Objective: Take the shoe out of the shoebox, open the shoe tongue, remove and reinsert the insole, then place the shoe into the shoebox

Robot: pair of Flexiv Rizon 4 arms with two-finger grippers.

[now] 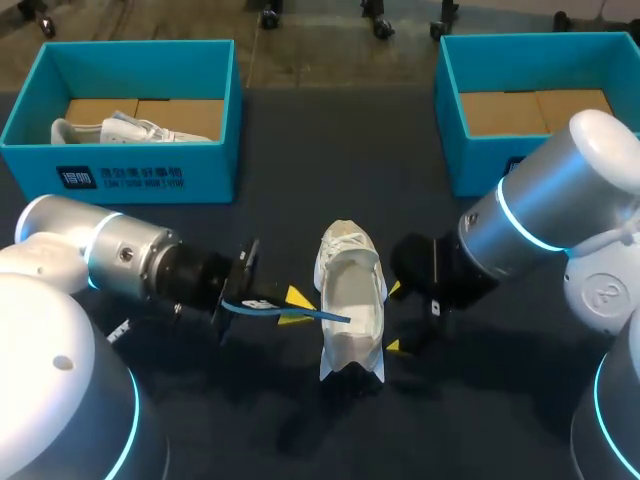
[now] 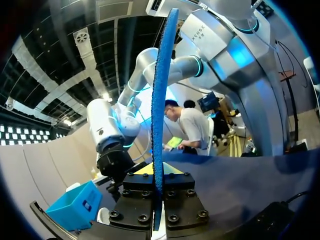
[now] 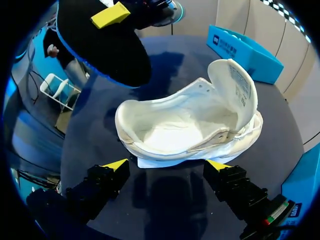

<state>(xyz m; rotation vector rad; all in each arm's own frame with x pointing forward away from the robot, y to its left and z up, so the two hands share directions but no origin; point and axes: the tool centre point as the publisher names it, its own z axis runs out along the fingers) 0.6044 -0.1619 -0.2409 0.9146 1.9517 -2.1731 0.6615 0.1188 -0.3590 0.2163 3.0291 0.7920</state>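
The white shoe (image 1: 350, 310) lies in the middle of the worktop (image 1: 300, 160), tongue folded back (opening facing up). The left claw (image 1: 294, 307) is clamped on the blue insole (image 2: 161, 125), whose far end reaches over the shoe. The right claw (image 3: 167, 165) is spread wide just beside the shoe, holding nothing.

Table (image 1: 330, 170), passage and obstruction.
- Far edge, middle: open lane between left shoebox (image 1: 120, 175) and right shoebox (image 1: 475, 165).
- Far left corner: the left shoebox is partly filled by a second shoe (image 1: 110, 130).
- Centre: shoe (image 1: 352, 330).
  - Left flank is blocked by left gripper (image 1: 293, 306), clamped on insole (image 1: 325, 315), which reaches over the shoe's opening.
  - Right flank is blocked by right gripper (image 1: 395, 318), fingers spread.
- Near corners: taken by both arms.
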